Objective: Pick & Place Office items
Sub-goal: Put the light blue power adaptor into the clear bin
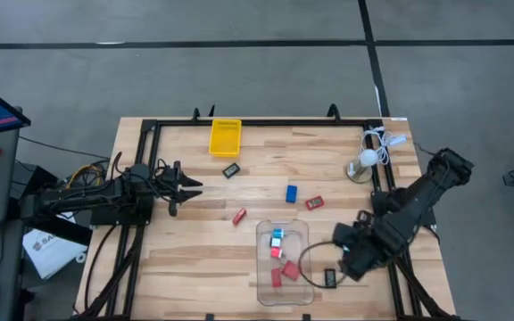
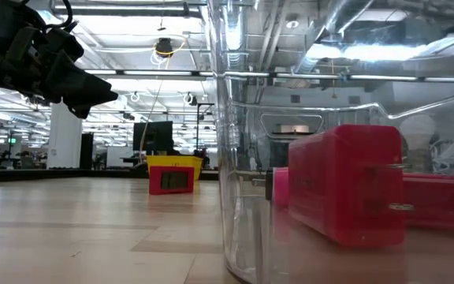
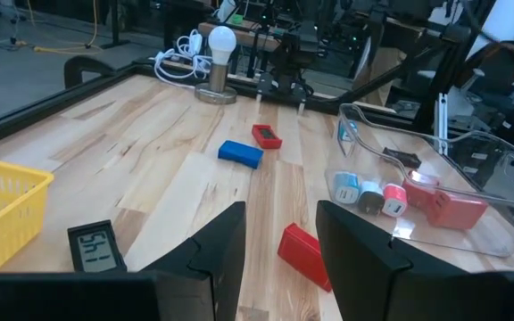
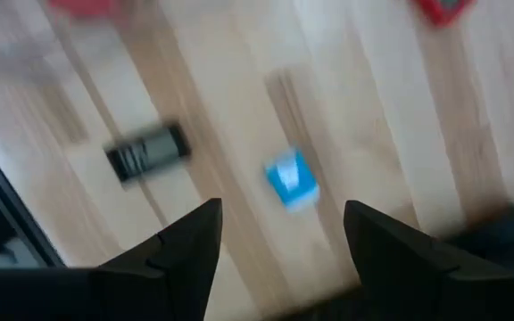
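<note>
1. Hovering at about 4 o'clock on the table, the right gripper sits just beside the near right corner of the clear bin; its fingers stand apart with nothing between them.
2. A black rectangle with a pale label lies on the wood right by that gripper, at 5 o'clock from the table's middle.
3. Inside the clear bin, at 6 o'clock: two red blocks toward the near end and white-and-cyan bits toward the far end. The low view shows one red block pressed close against the bin wall.
4. A lone red block rests on bare wood near the middle, just at 10 o'clock of the bin.
5. The blue block lies a little past centre; a second red piece lies near it, at its 4 o'clock, the two apart.
6. The left gripper holds above the table at 9 o'clock, fingers spread, empty, pointing toward the middle.
7. Another black labelled rectangle lies at 11 o'clock, near the yellow tray but not touching it.
8. The tray sits at the far edge, 12 o'clock.
9. A white round lamp with coiled cable stands at 2 o'clock, far right corner.
</note>
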`<state>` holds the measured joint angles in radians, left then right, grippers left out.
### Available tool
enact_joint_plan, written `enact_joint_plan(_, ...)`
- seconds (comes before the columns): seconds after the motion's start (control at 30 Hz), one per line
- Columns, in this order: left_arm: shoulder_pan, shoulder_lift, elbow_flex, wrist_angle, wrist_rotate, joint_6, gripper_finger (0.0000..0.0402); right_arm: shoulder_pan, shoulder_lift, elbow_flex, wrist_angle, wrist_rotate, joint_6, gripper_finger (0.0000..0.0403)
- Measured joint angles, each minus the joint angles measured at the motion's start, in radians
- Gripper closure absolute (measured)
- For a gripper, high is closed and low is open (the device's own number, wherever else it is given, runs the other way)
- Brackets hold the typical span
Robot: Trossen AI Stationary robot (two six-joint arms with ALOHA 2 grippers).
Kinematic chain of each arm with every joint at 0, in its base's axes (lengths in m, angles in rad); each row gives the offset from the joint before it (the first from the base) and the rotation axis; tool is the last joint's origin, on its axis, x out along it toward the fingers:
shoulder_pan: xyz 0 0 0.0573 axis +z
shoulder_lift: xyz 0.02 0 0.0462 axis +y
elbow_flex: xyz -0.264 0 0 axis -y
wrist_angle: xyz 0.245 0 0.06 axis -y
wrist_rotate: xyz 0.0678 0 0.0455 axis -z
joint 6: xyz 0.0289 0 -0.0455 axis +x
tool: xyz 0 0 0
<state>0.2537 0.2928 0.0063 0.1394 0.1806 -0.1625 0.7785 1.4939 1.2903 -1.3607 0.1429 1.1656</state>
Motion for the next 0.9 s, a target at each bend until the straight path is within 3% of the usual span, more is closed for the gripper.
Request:
enact_joint_plan(0.17, 0.000, 0.000, 0.000, 0.000, 0.000, 0.000, 0.0266, 0.072, -0.001, -0.003, -0.043, 0.012, 0.027, 0.0174)
enact_joint_plan(0.4, 0.000, 0.000, 0.000, 0.000, 0.000, 0.000, 0.0266, 0.159, 0.030, -0.005, -0.084, 0.052, -0.145, 0.0173)
enact_joint_plan(0.67, 0.000, 0.000, 0.000, 0.000, 0.000, 0.000, 0.0266, 0.156, 0.062, -0.017, -0.066, 0.101, -0.129, 0.0172)
enact_joint_plan(0.9, 0.000, 0.003, 0.000, 0.000, 0.000, 0.000, 0.0266, 0.115, 0.058, -0.186, 0.115, 0.034, -0.128, 0.0172)
